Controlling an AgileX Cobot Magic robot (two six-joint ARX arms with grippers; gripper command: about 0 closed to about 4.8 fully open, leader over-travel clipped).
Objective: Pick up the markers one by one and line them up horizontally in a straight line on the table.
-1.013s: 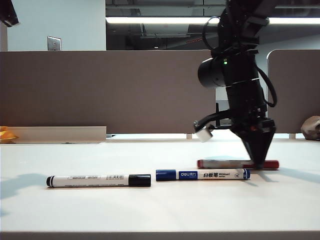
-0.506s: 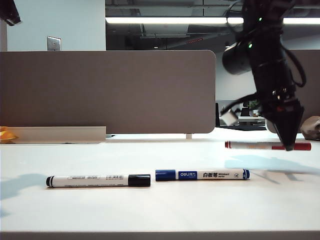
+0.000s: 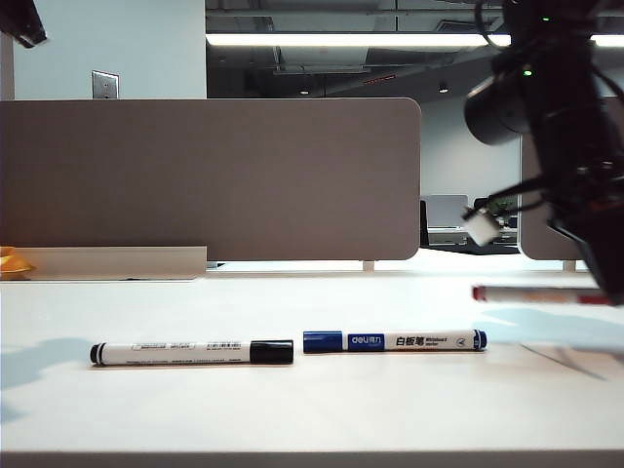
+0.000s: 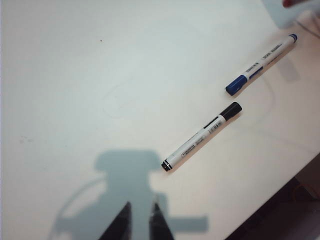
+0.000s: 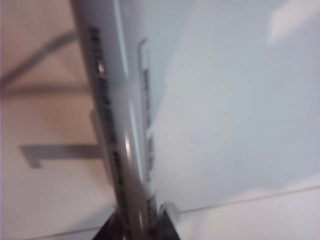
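On the white bench (image 3: 312,409) the black-capped marker (image 3: 192,352) and the blue-capped marker (image 3: 394,340) lie end to end in 1 row, caps facing, a small gap between them. The right gripper (image 5: 141,220) hangs at the right edge of the exterior view, clenched on the red-capped marker (image 3: 536,293), held level above the bench. The left gripper (image 4: 140,220) hovers over bare bench near the black-capped marker, fingers narrowly parted, grasping nothing

Grey-brown rounded partition panels (image 3: 210,180) stand behind the white worktop (image 3: 292,409); a fluorescent ceiling light (image 3: 341,40) glows above, beside a pale wall (image 3: 107,49).
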